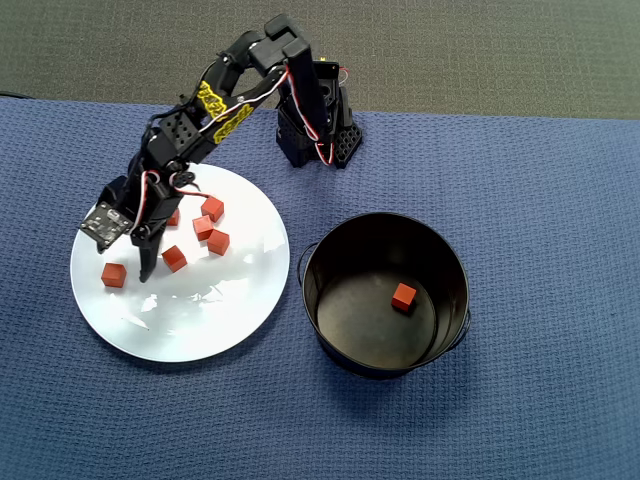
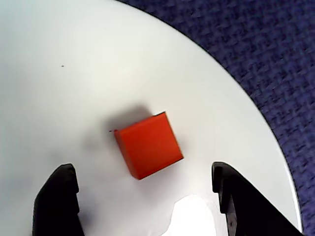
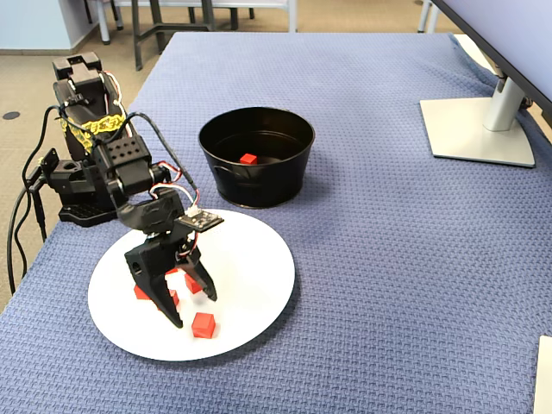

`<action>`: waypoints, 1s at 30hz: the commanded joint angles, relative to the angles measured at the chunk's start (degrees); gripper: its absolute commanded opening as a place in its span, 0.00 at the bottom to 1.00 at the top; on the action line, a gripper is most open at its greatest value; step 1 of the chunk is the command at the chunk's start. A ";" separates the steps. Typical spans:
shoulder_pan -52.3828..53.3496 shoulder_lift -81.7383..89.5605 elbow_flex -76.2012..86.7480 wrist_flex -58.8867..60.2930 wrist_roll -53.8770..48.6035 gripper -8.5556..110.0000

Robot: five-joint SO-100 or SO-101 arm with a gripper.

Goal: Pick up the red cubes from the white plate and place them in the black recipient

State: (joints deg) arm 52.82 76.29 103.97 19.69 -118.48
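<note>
The gripper (image 3: 191, 309) hangs over the white plate (image 1: 225, 320) with its jaws spread wide and nothing between them. In the wrist view, one red cube (image 2: 148, 145) lies flat on the plate just ahead of the two black fingertips (image 2: 59, 191), touching neither. In the overhead view this cube (image 1: 113, 274) sits toward the plate's nine o'clock edge, apart from the other cubes (image 1: 210, 227) bunched nearer the centre, some partly hidden by the arm (image 1: 170, 140). The black pot (image 1: 385, 293) stands just beside the plate at its three o'clock side on the blue cloth (image 1: 540, 200), with a single cube (image 1: 403, 296) resting on its bottom.
</note>
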 commanded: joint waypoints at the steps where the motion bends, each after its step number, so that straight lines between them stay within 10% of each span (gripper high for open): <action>1: 0.79 0.09 -7.03 1.67 -0.97 0.31; 30: 0.00 -6.86 -8.26 -3.87 1.05 0.12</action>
State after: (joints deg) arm 53.61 68.55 99.49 17.75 -118.39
